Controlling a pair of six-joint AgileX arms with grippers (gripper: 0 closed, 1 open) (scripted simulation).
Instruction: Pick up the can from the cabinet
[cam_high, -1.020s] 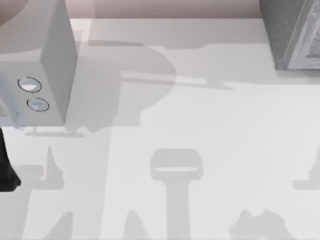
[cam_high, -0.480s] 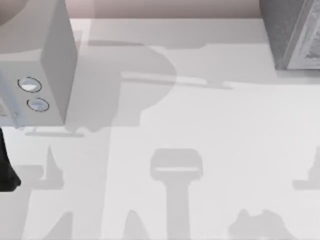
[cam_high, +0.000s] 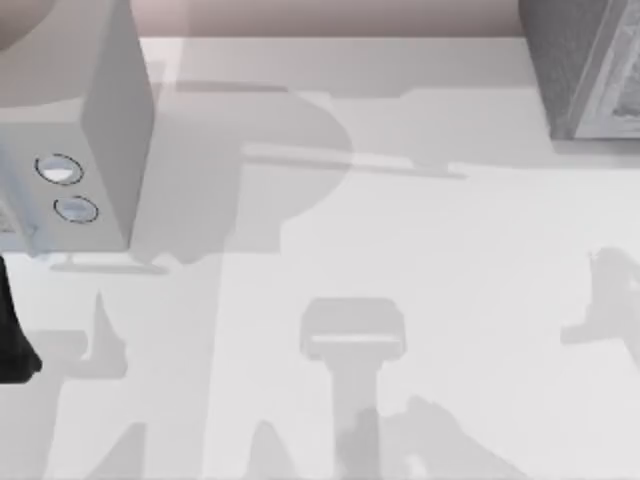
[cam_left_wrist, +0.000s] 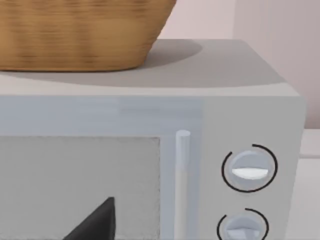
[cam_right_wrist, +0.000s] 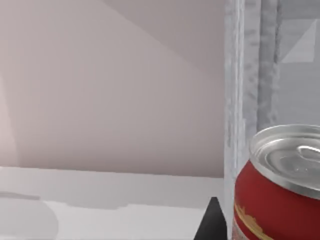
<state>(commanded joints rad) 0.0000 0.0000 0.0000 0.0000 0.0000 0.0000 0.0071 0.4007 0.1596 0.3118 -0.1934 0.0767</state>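
Note:
The can, red with a silver lid and a pale band, stands upright very close in the right wrist view. It sits against the cabinet's white-framed speckled front. A dark tip of my right gripper shows just beside the can; whether it touches the can I cannot tell. In the top view the dark-grey cabinet stands at the table's far right corner. My left arm is parked at the left edge, and a dark part of its gripper faces the dialled box.
A smooth light-grey box with two round dials stands at the far left, its dials close in the left wrist view. A wicker basket rests on top of it. Arm shadows fall across the white table.
The right arm's shadows have shifted: the one at the bottom edge moved left and grew, and the one at the right edge moved up. The left arm and both boxes are unchanged.

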